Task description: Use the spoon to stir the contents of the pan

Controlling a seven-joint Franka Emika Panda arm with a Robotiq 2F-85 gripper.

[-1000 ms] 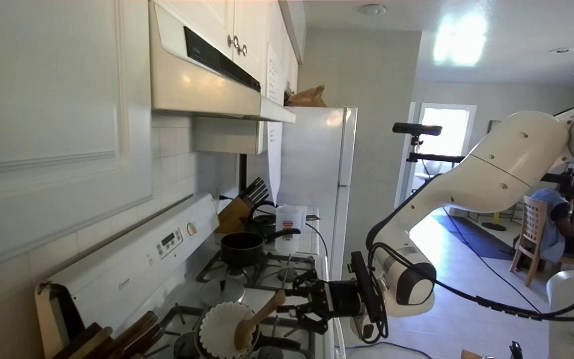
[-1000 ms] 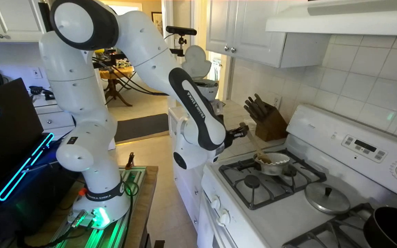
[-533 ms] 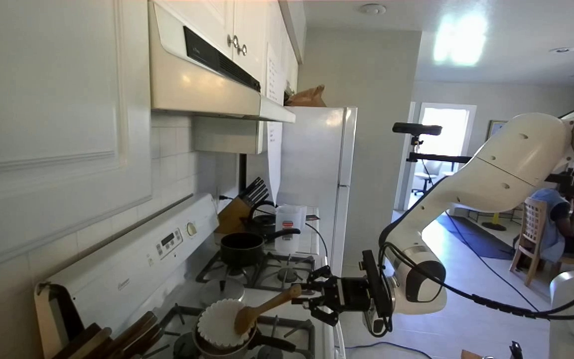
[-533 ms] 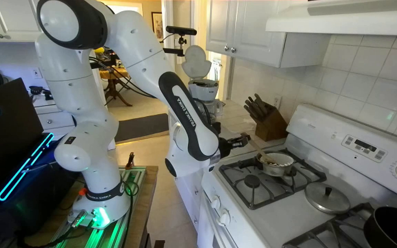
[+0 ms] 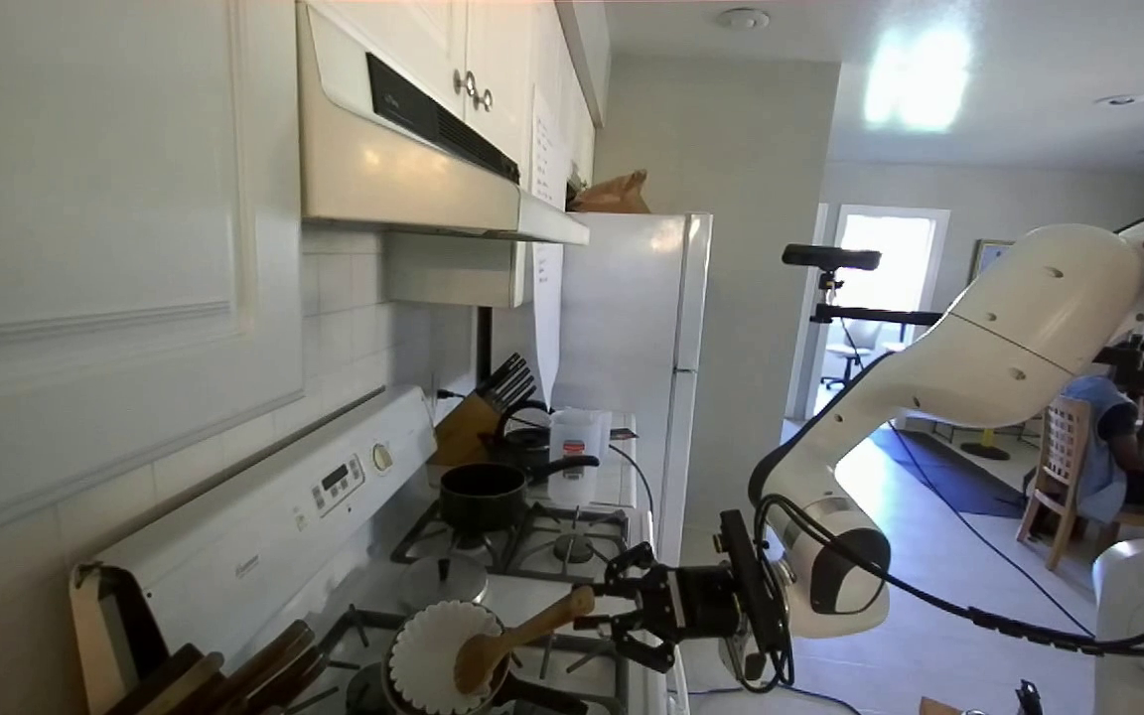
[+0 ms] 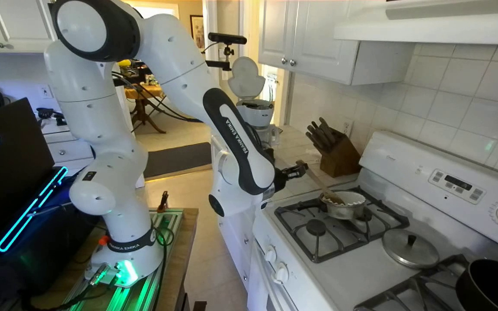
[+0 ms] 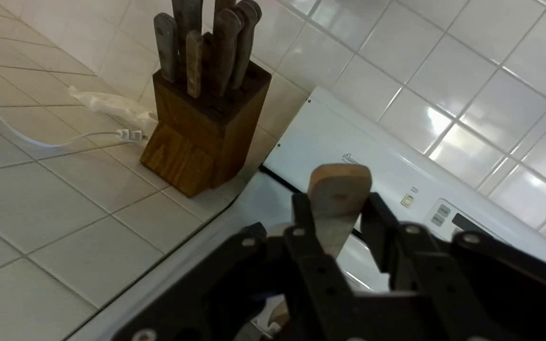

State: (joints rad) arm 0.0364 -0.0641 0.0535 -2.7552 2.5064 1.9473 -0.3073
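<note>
My gripper (image 5: 588, 608) is shut on the wooden spoon (image 5: 537, 620), holding it near its handle end. In an exterior view, the gripper (image 6: 302, 167) and the spoon (image 6: 319, 180) are above the stove's edge. The spoon slants down, with its bowl inside the pan (image 5: 425, 643). The pan has a whitish fluted inside and a greyish outer wall, and it sits on a burner, also in an exterior view (image 6: 345, 211). In the wrist view, the spoon's handle end (image 7: 338, 189) stands between my fingertips (image 7: 335, 213). The pan is mostly hidden behind the gripper there.
A metal lid (image 6: 410, 248) lies on the stove beside the pan. A black pot (image 5: 483, 495) stands on another burner. A knife block (image 6: 339, 154) stands on the counter behind. The pan's dark handle (image 5: 544, 695) points toward the stove's front. The range hood (image 5: 413, 179) hangs above.
My gripper moved back from the stove, then slightly toward it and lower. The spoon's bowl moved within the pan, and the pan shifted slightly with it. The gripper stayed shut on the spoon.
</note>
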